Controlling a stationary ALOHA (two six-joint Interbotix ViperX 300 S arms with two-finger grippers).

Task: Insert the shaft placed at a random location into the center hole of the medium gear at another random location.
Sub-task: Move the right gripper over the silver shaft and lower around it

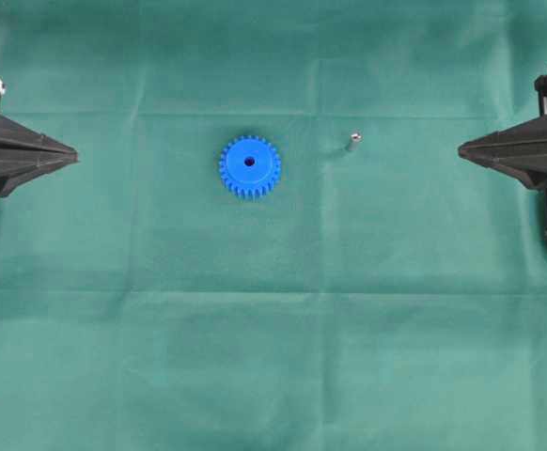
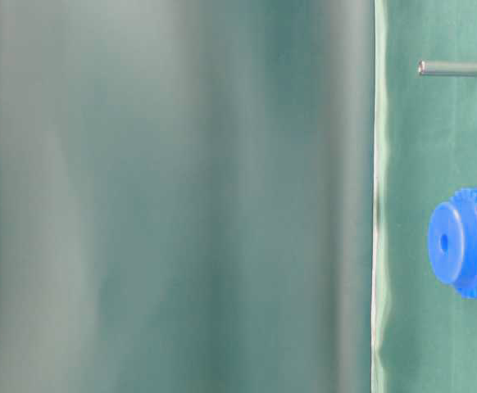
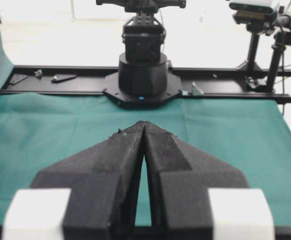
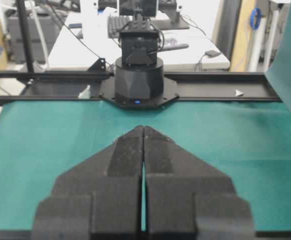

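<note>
Two claws: left claw point(image 1: 71, 152) and right claw point(image 1: 461, 148) both pressed together, empty.
Shaft point(image 1: 352, 142): standing upright, apart from medium gear point(image 1: 250, 166).
Center hole point(image 1: 250, 162): unfilled; insertion not begun.

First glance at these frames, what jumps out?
The bright blue gear lying flat near the middle of the green cloth, its dark center hole facing up and empty. Just to its right in the overhead view stands the tiny silvery shaft, apart from the gear. The left gripper and right gripper sit at opposite edges, both shut, holding nothing.
</note>
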